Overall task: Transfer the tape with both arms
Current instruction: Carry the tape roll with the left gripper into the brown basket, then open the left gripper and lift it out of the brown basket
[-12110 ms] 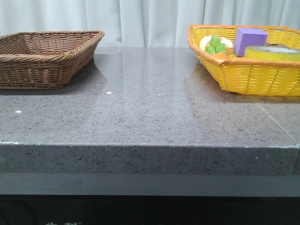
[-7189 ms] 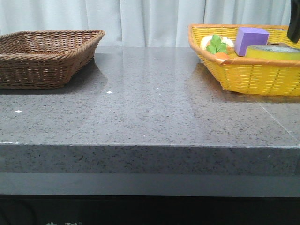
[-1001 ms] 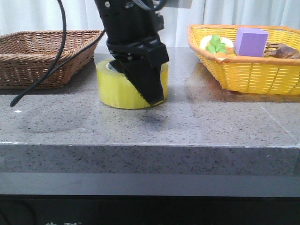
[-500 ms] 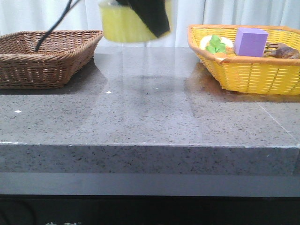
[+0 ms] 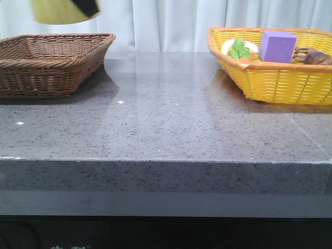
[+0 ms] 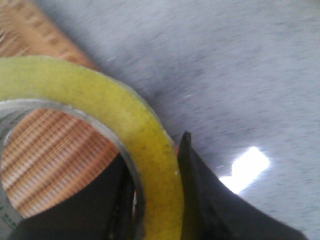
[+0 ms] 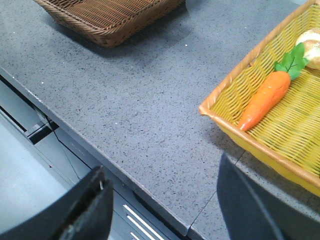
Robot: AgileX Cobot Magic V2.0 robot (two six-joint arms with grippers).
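Observation:
The yellow tape (image 5: pixel 58 10) hangs in the air at the top left of the front view, above the brown wicker basket (image 5: pixel 52 62). My left gripper (image 6: pixel 156 160) is shut on the tape's (image 6: pixel 125 115) wall, one finger inside the core and one finger (image 6: pixel 205 200) outside. The basket's brown weave (image 6: pixel 55 150) shows through the core, directly below. In the front view only a black finger (image 5: pixel 89 6) of the left gripper shows against the roll. My right gripper (image 7: pixel 160 205) is open and holds nothing, above the table's near edge beside the yellow basket (image 7: pixel 225 112).
The yellow basket (image 5: pixel 275 83) at the right holds a purple cube (image 5: pixel 276 45), a carrot (image 7: pixel 264 100) with green leaves (image 5: pixel 238 50), and a brown item (image 5: pixel 314 56). Grey stone table (image 5: pixel 166 119) lies between the baskets. Its front edge (image 7: pixel 100 150) drops to drawers.
The left gripper has taken the tape above the table's middle and carried it up and left, to above the brown basket.

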